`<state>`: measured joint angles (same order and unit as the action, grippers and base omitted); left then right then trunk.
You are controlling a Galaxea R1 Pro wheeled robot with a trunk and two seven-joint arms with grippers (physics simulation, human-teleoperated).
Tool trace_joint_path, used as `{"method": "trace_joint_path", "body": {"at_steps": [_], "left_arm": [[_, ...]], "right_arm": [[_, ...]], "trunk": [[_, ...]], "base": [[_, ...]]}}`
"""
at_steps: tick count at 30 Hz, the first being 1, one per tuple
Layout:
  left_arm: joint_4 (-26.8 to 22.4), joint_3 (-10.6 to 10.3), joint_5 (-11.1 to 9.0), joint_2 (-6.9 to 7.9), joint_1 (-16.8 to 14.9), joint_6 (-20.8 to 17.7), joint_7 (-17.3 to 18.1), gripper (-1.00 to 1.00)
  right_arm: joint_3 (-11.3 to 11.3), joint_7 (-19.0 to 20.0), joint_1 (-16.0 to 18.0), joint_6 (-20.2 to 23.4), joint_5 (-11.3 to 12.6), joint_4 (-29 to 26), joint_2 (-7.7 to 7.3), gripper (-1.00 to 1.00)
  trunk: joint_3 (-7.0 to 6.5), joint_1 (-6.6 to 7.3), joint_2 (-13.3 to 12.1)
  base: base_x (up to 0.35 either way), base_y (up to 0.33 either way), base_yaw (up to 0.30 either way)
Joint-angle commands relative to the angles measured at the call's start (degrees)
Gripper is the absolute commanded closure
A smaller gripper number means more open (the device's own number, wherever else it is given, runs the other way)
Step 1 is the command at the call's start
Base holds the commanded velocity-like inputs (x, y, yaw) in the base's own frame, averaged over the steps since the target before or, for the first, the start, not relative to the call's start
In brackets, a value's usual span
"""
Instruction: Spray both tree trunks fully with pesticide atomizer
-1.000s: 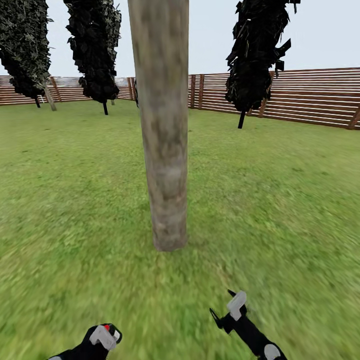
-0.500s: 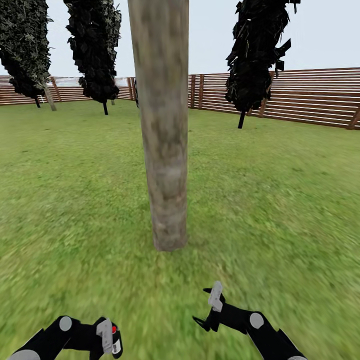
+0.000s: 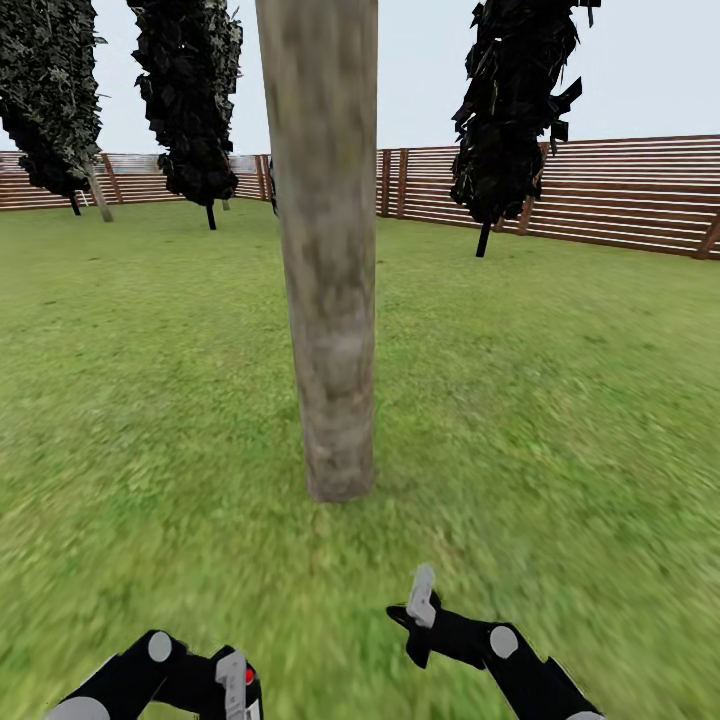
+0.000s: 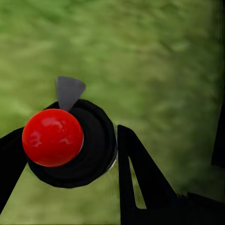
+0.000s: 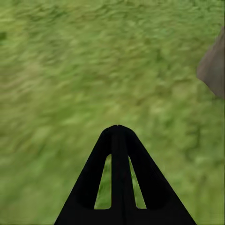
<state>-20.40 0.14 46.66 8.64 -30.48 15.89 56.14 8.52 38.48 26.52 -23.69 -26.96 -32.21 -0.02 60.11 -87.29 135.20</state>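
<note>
Fenced garden: lawn, trees

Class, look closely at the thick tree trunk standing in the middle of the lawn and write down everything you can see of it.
The trunk is a thick, straight, upright column, mottled pale grey-tan with faint green patches, smooth and bare of branches. It runs out of the head view's top, so its crown is unseen. Its base meets the lawn directly, with no roots showing. It stands ahead of both hands; nothing but grass touches it. A grey-tan edge, probably the trunk, shows in the right wrist view.
</note>
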Motion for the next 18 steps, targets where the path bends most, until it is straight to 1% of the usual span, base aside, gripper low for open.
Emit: {"method": "trace_joint_path", "body": {"at_steps": [1,2,3,4,5,8,11,12,14,18], "left_arm": [[-0.11,0.02,0.75,-0.48,-0.01,-0.29,0.15,1.00],[-0.13,0.00,1.05,-0.92,-0.03,-0.65,0.17,1.00],[-0.15,-0.03,1.33,-1.50,-0.13,-0.97,0.18,1.00],[-0.16,-0.04,1.50,-2.03,-0.40,-1.13,0.19,1.00],[-0.16,-0.04,1.54,-2.38,-0.58,-1.21,0.23,1.00],[-0.17,-0.05,1.61,-2.84,-0.75,-1.27,0.26,1.00],[-0.17,-0.50,1.80,-3.49,-0.79,-1.29,0.28,1.00],[-0.17,-1.16,2.23,-3.82,-0.83,-1.29,0.27,1.00],[-0.17,-1.77,3.12,-4.57,-0.96,-1.35,0.25,1.00],[-0.12,-2.09,3.60,-5.92,-1.83,-1.38,0.28,1.00]], "right_arm": [[1.51,-0.12,0.02,-0.30,-0.56,-0.03,0.25,1.00],[3.15,-0.13,0.02,-0.30,-0.56,-0.03,0.42,1.00],[5.27,-0.15,0.02,-0.28,-0.51,-0.04,0.58,1.00],[6.56,-0.16,0.02,-0.25,-0.48,-0.04,0.72,1.00],[7.22,-0.16,0.02,-0.23,-0.47,-0.07,1.10,1.00],[7.73,-0.16,0.02,-0.23,-0.46,-0.05,2.20,1.00],[7.86,-0.16,0.02,-0.22,-0.46,-0.06,2.67,1.00],[7.92,-0.16,0.02,-0.24,-0.46,-0.10,2.79,1.00],[7.96,-0.16,0.02,-0.22,-0.46,-0.09,3.25,1.00],[7.99,-0.16,0.02,-0.22,-0.46,-0.05,3.85,1.00]], "trunk": [[0.05,0.01,0.02],[0.05,0.01,0.02],[0.05,0.01,0.02],[0.05,0.01,0.02],[0.05,0.01,0.02],[0.05,0.01,0.02],[0.05,0.01,0.02],[0.05,0.01,0.02],[0.05,0.01,0.02],[0.05,0.01,0.02]], "base": [[0.000,0.000,0.000],[0.000,0.000,0.000],[0.000,0.000,0.000],[0.000,0.000,0.000],[0.000,0.000,0.000],[0.000,0.000,0.000],[0.000,0.000,0.000],[0.000,0.000,0.000],[0.000,0.000,0.000],[0.000,0.000,0.000]]}}
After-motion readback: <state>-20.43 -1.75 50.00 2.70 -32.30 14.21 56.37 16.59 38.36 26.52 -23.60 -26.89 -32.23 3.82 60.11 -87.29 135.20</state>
